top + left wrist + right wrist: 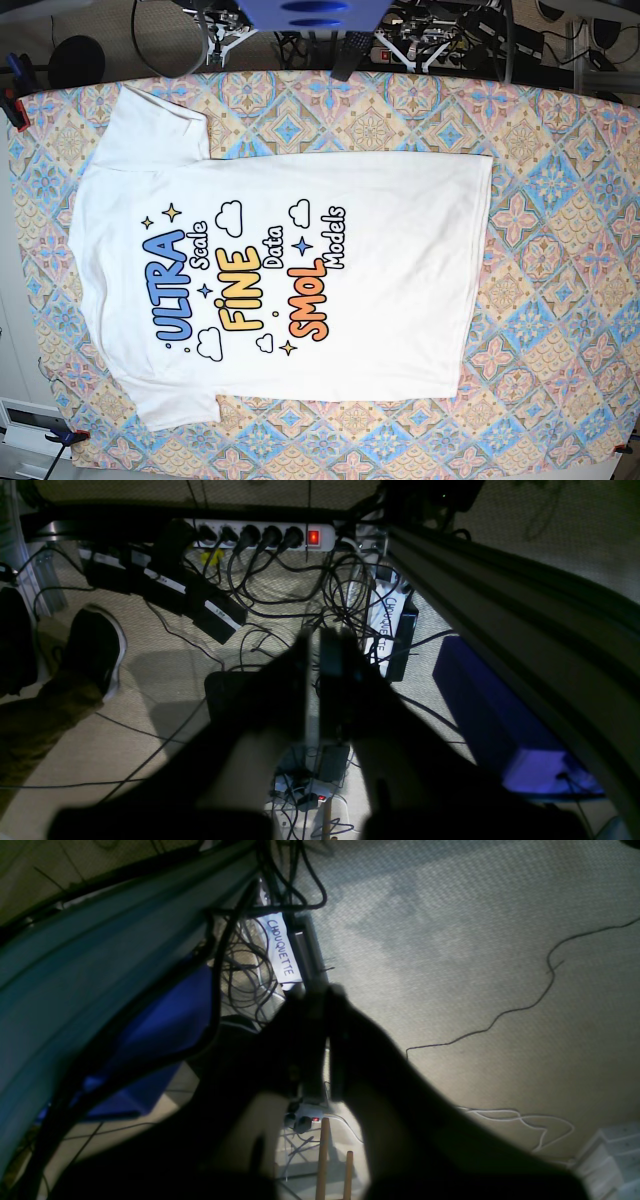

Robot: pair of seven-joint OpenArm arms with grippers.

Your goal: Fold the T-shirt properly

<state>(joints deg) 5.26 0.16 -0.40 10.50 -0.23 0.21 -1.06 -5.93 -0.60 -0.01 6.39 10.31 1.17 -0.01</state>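
The T-shirt (290, 270) is lying flat, print up, spread across the patterned table (560, 210), collar end toward the base view's left. Both arms are parked off the table: the left gripper (314, 652) and right gripper (316, 1000) are being held apart, empty, over floor cables (300, 590). A snag on those cables is a risk once the arms are raised — and a one-layer pinch may be dragging the shirt askew. Bare cloth is showing right of the hem (478, 270); the sleeves (165, 125) are lying near the table's edges, so less room is being left there.
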